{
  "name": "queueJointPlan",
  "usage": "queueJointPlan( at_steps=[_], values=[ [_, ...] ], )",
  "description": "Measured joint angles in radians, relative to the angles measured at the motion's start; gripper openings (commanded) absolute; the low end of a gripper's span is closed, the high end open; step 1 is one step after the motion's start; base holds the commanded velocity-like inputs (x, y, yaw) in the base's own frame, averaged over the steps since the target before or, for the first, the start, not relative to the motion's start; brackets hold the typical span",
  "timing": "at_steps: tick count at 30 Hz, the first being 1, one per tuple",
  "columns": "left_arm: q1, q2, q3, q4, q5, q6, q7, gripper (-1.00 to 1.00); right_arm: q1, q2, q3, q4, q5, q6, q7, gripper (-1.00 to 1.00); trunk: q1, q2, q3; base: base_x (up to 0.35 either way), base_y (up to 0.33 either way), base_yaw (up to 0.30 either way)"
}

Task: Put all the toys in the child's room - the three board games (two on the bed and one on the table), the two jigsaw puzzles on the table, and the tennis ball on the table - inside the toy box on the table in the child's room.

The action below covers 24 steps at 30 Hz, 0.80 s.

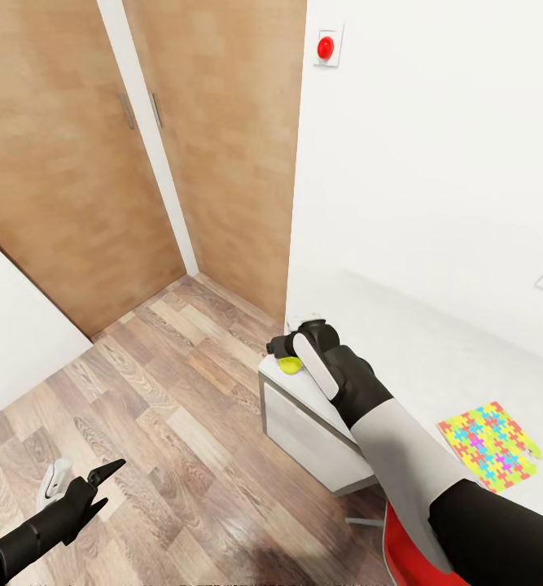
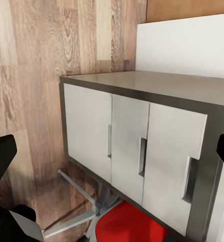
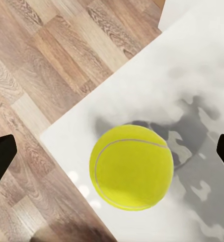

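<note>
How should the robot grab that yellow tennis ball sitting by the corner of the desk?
Close on the tennis ball across its widest middle, coming straight down from above. It is round and rests on the table near the corner, and the right end effector, open, straddles it.

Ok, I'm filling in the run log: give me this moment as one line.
phase: reaching for ball | right tool: open over tennis ball at table corner | left tool: open, idle over floor | jigsaw puzzle: on table

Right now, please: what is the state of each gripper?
Left gripper: open, holding nothing, over the floor.
Right gripper: open, above the tennis ball at the table corner, not gripping it.
</note>
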Motion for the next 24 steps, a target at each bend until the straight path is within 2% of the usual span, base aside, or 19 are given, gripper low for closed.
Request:
queueJointPlan(
  at_steps=[24],
  values=[
    [0.0, 0.0, 0.0, 0.0, -0.001, 0.0, 0.0, 1.0, -0.004, 0.0, -0.001, 0.001, 0.001, -0.001, 0.005, 1.0, 0.0, 0.0, -0.023, 0.0, 0.0, 0.0]
  ],
)
